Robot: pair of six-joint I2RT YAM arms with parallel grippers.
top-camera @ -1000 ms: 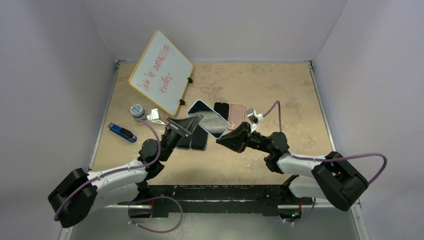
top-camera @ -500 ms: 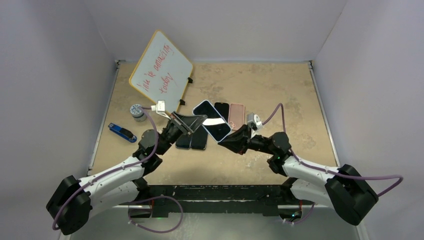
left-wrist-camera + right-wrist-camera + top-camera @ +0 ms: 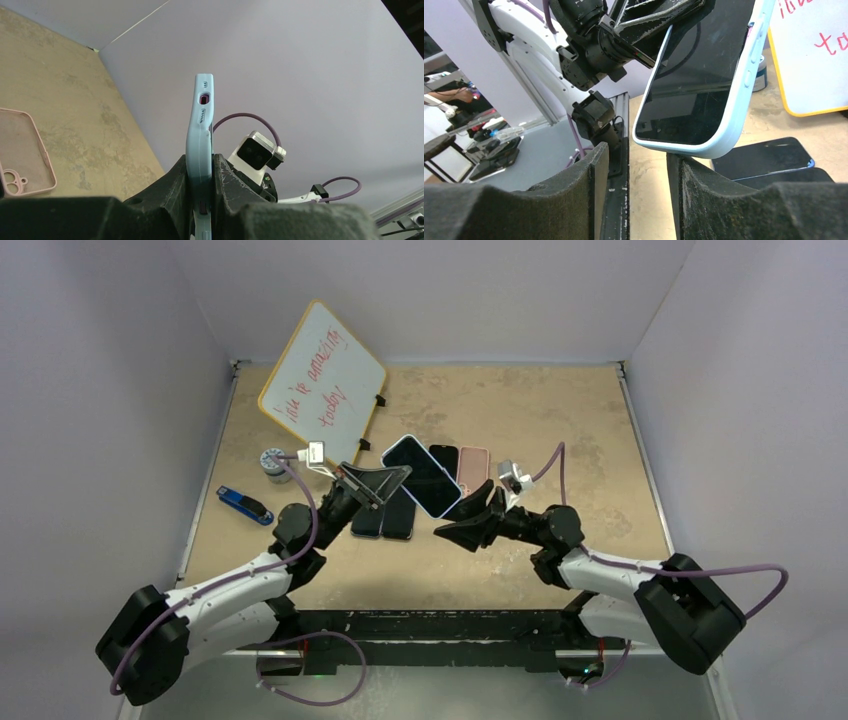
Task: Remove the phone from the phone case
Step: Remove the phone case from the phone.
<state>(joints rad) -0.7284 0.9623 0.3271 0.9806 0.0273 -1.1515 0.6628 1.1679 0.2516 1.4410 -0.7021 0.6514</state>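
A phone with a dark screen sits in a light blue case and is held tilted in the air above the table. My left gripper is shut on the case's edge; in the left wrist view the case stands edge-on between the pads. My right gripper is open just below the phone's lower corner, which hangs above its right finger. The jaws stand apart with the table showing between them.
Two dark phones lie flat under the held one. Another dark phone and an empty pink case lie behind. A whiteboard leans at the back left. A grey tape roll and blue stapler sit left.
My right gripper has let go of the phone's lower corner and opened, rising slightly. My left gripper still holds the cased phone, whose screen now faces the camera more darkly.
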